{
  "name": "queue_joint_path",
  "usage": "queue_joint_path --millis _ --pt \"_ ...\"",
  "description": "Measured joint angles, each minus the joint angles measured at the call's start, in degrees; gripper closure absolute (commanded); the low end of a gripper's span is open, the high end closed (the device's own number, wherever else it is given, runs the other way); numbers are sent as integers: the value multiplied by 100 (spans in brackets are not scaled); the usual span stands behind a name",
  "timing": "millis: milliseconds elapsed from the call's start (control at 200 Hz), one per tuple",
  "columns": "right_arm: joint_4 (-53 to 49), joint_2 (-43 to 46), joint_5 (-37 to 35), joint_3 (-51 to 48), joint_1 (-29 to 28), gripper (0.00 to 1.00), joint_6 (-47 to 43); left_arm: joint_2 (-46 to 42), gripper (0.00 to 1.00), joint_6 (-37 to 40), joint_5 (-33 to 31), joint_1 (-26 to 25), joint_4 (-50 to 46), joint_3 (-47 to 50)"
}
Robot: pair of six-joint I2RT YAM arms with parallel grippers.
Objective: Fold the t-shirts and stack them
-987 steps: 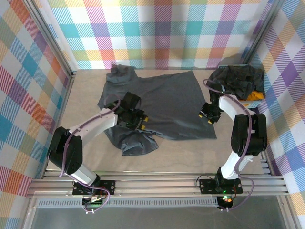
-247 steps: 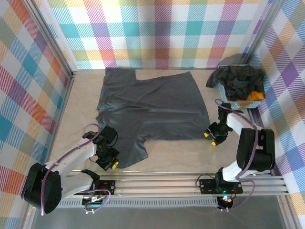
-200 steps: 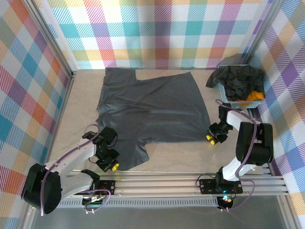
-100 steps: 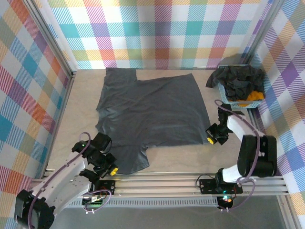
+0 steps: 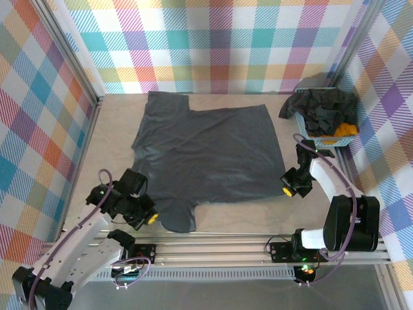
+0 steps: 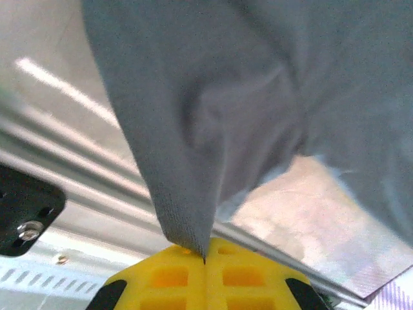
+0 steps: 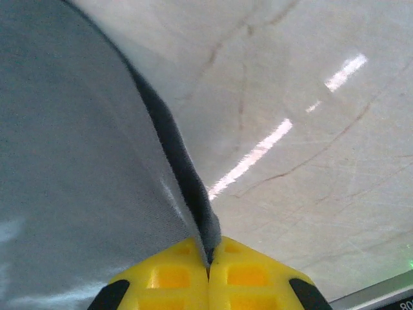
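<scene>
Nearest, just behind the metal rail (image 5: 213, 248) at the front of the table (image 5: 258, 216), the left gripper (image 5: 151, 219) has its yellow fingers pressed tight together on the edge of the dark grey t-shirt (image 5: 206, 152). It grips the left side of the sleeve (image 5: 175, 216) that lies closest to the rail. In the left wrist view the cloth comes straight out of the seam between the two fingertips and bulges in a loose fold. A little farther back on the right, the right gripper (image 5: 286, 190) is closed on the same shirt, pinching its near right corner. In the right wrist view the hem runs out from between the fingers. Between and beyond the two grippers the shirt lies spread flat over the middle of the table, reaching towards the far edge. At the far right, near the shirt's far right corner, stands a light blue basket (image 5: 321, 139) heaped with dark t-shirts (image 5: 322, 106) and an orange-yellow one (image 5: 340, 131). Behind everything rises the checked wall (image 5: 213, 45).
</scene>
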State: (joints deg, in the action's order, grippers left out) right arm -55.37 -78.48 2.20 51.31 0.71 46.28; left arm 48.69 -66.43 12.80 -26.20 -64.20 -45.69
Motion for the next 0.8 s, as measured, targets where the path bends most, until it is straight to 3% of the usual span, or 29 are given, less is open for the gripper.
queue_joint_path --millis 250,570,800 --pt "-76 -485 210 535 0 100 11 1213 100 28 -415 173 942 -802" --pt "-122 -1539 323 1711 0 100 131 2354 100 564 -518 1329 1751 -1705" --pt "-127 -2214 323 2430 0 100 133 3233 100 905 -409 1790 2159 -2367"
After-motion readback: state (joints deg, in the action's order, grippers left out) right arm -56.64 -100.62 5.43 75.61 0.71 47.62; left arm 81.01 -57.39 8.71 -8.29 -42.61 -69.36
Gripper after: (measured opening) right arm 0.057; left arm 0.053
